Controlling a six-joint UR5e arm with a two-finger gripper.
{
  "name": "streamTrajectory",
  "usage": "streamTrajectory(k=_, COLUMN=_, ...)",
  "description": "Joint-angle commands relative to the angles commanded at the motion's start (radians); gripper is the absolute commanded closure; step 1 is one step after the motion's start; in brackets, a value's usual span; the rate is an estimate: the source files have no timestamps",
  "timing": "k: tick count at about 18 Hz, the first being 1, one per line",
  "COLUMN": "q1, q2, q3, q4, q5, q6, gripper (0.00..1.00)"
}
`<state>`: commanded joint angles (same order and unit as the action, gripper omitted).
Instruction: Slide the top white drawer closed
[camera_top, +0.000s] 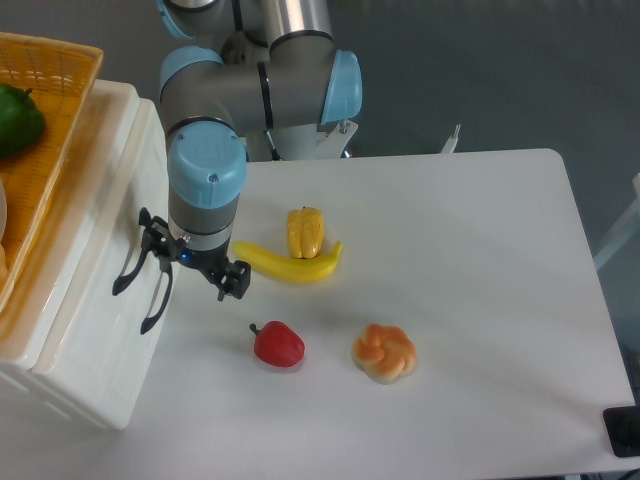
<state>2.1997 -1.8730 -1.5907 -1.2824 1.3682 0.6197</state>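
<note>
The white cabinet stands at the left, its front facing right. The top white drawer (103, 252) has a black curved handle (127, 268), and its front looks about flush with the lower drawer (118, 352), which has a matching handle (156, 300). My gripper (192, 262) points down right in front of the two handles. It is open and empty, with its left finger (150, 238) close beside the top handle. I cannot tell whether it touches the drawer.
An orange basket (55, 150) with a green pepper (18, 118) sits on the cabinet. On the table lie a banana (292, 265), a yellow pepper (305, 232), a red pepper (278, 344) and a braided bun (384, 352).
</note>
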Motion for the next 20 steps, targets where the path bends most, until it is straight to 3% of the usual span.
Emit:
streamTrajectory(k=11, q1=0.143, q2=0.000, q3=0.060, q4=-0.002, q5=0.100, q6=0.078, gripper=0.00)
streamTrajectory(k=20, q1=0.302, q2=0.000, q3=0.106, q4=0.000, q5=0.112, q6=0.466, gripper=0.00)
